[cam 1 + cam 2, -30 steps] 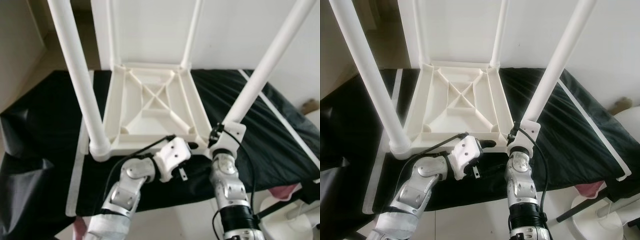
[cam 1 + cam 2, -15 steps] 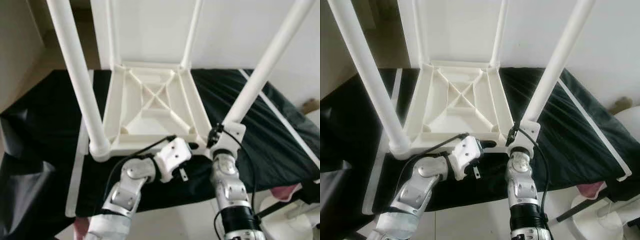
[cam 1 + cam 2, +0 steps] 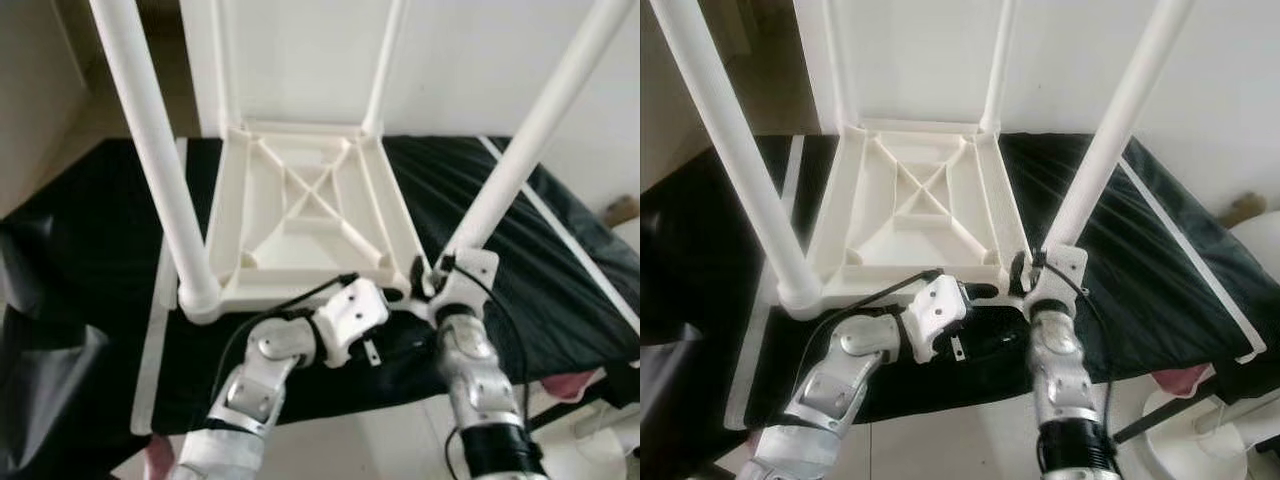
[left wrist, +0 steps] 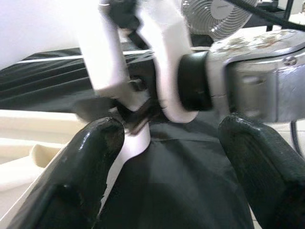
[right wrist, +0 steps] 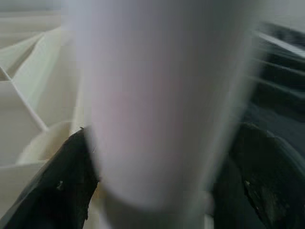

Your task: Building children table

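Upturned table (image 3: pixel 305 215) lies on black cloth (image 3: pixel 90 250). Near-right leg (image 3: pixel 520 150) rises steeply fwd from right gripper (image 5: pixel 162 191), fingers straddling its base. Left gripper (image 4: pixel 167 152) wide, empty, just beside.

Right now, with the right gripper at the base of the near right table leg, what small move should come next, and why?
Probably keep the right gripper on the near right leg and work it a little deeper into its corner socket. The upturned tabletop lies on the black sheet with all four legs standing, and the right wrist view shows a finger on each side of that leg. The left gripper waits open beside it.
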Tool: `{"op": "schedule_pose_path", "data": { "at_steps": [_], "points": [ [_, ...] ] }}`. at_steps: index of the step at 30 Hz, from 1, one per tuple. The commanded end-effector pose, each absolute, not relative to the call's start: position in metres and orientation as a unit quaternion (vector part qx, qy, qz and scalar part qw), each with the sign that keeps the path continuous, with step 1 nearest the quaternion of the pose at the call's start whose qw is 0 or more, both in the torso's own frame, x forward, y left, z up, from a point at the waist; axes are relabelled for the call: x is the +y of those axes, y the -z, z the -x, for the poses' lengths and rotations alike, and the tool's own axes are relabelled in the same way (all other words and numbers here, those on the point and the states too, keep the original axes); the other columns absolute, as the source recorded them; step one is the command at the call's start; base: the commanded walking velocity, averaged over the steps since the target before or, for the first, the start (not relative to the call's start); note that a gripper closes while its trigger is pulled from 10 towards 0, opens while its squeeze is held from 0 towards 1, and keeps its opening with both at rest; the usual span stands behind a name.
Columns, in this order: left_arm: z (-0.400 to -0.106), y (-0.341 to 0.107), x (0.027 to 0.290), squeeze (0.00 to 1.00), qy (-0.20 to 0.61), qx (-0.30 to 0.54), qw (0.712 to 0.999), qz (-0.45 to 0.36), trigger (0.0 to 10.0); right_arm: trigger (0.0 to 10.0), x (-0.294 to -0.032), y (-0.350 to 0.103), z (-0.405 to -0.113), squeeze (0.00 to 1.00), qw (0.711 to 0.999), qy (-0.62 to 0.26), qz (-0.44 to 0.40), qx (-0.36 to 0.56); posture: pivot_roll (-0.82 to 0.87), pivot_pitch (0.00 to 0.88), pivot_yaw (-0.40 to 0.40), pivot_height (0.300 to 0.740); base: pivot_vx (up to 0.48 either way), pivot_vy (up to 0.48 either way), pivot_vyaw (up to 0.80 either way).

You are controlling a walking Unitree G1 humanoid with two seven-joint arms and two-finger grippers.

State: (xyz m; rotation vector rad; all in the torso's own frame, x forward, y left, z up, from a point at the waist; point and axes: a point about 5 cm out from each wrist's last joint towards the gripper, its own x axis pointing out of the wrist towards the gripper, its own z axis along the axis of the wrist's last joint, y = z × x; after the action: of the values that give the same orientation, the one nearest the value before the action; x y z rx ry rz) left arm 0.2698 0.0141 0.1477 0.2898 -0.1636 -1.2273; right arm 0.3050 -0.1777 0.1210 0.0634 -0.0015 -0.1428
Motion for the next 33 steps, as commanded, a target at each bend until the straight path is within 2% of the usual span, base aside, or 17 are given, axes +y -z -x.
{"op": "schedule_pose_path", "data": {
  "at_steps": [1,12,15,30,31,32,33],
  "points": [
    [-0.275,-0.151,0.014,0.0,0.522,-0.089,0.838,-0.129,10.0,10.0,-0.18,-0.129,-0.305,0.0,0.998,0.054,-0.032,-0.023,0.04,0.0,-0.065,0.74,0.0,0.0,0.0],
    [-0.275,-0.153,0.015,0.0,0.522,-0.09,0.838,-0.127,10.0,10.0,-0.194,-0.13,-0.309,0.0,0.999,-0.022,-0.014,-0.02,0.05,0.0,-0.058,0.74,0.0,0.0,0.0],
    [-0.276,-0.154,0.016,0.0,0.519,-0.09,0.841,-0.128,10.0,10.0,-0.204,-0.128,-0.31,0.0,0.996,-0.089,0.017,-0.014,0.05,0.0,-0.057,0.74,0.0,0.0,0.0],
    [-0.278,-0.154,0.015,0.0,0.521,-0.09,0.839,-0.128,10.0,9.9,-0.21,-0.127,-0.324,0.0,0.98,-0.182,0.074,0.007,0.05,0.0,-0.05,0.74,0.0,0.0,0.0],
    [-0.278,-0.155,0.015,0.0,0.521,-0.091,0.839,-0.128,10.0,7.9,-0.21,-0.126,-0.325,0.0,0.979,-0.19,0.079,0.008,0.04,0.0,-0.051,0.74,0.0,0.0,0.0],
    [-0.278,-0.155,0.015,0.0,0.521,-0.091,0.839,-0.128,10.0,7.9,-0.21,-0.126,-0.325,0.0,0.979,-0.19,0.079,0.008,0.04,0.0,-0.051,0.74,0.0,0.0,0.0],
    [-0.277,-0.155,0.014,0.0,0.521,-0.091,0.839,-0.127,10.0,4.7,-0.21,-0.125,-0.326,0.0,0.977,-0.195,0.08,0.011,0.04,0.0,-0.052,0.74,0.0,0.0,0.0]
  ]
}}
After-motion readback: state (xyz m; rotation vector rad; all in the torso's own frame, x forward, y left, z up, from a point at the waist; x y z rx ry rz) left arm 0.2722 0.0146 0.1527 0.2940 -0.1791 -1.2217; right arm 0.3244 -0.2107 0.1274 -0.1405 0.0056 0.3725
